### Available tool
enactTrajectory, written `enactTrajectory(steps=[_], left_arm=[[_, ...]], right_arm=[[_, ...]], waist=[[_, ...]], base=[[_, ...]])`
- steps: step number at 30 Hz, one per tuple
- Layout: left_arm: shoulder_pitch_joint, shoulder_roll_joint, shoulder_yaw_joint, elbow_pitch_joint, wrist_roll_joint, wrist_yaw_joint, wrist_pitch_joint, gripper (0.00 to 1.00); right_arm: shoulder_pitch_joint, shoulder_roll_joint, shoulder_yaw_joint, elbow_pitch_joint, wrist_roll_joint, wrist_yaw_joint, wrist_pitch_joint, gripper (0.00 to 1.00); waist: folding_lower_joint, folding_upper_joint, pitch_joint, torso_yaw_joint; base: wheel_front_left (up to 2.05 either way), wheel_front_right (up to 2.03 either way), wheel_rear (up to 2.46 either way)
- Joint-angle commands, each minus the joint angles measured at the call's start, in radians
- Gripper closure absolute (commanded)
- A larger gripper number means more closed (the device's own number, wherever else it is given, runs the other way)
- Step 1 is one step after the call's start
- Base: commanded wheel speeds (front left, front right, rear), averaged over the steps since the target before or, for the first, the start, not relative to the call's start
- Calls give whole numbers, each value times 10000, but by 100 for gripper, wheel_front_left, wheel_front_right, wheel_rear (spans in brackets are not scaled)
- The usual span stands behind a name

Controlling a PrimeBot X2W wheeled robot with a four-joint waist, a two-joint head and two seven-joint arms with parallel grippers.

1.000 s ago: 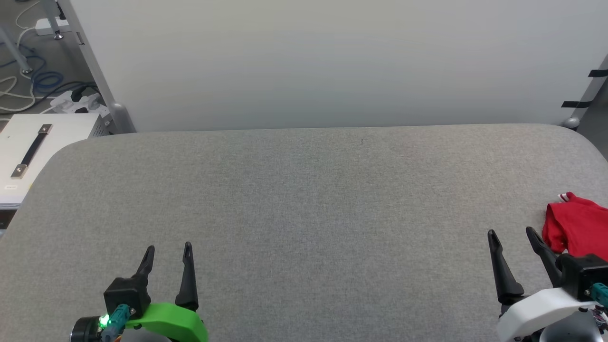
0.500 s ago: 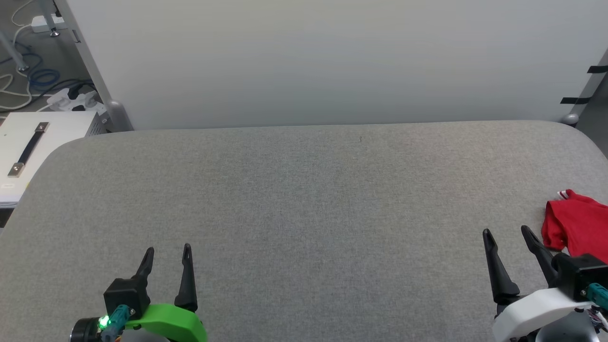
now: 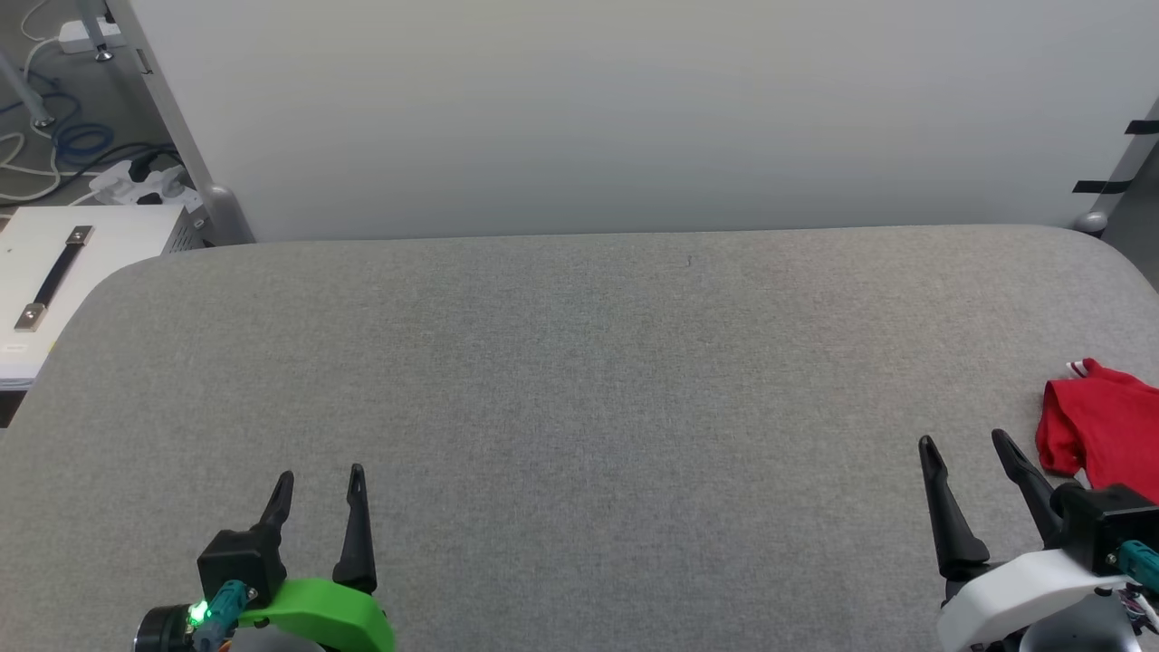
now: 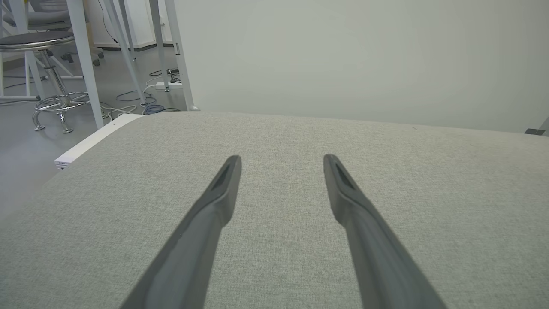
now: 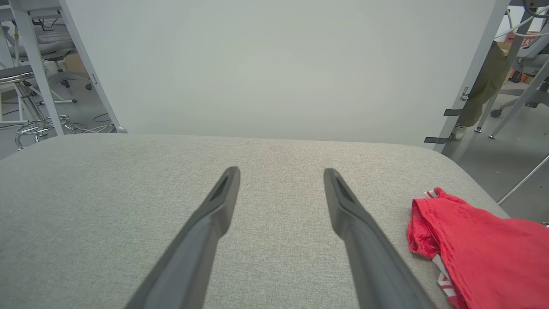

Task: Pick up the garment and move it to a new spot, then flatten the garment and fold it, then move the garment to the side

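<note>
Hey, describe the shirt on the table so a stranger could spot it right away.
Start at the wide grey table. At its right edge, just beyond the right gripper, lies the garment. It alone is bright red, crumpled, with white striped trim.

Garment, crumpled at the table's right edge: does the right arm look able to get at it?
Probably yes. The garment lies close by, just right of the open right gripper, and nothing stands between them on the table.

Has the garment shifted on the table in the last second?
No. The garment keeps its spot against the table's right edge; only the camera shifted.
</note>
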Motion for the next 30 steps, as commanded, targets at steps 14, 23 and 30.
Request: enactTrajectory(steps=[14, 23, 30], left_arm=[[-20, -178, 212, -101, 282, -139, 176, 100], [-36, -367, 418, -205, 602, -295, 354, 100], [-49, -517, 583, -288, 857, -420, 496, 100]], right_arm=[[-83, 32, 7, 118, -85, -1, -36, 100], [-175, 73, 26, 246, -180, -2, -76, 100], [-249, 106, 40, 348, -256, -3, -108, 100]], waist=[[1, -1, 87, 4], [1, -1, 122, 8], [1, -1, 150, 12]], base=[[0, 0, 0], [0, 0, 0], [0, 0, 0]])
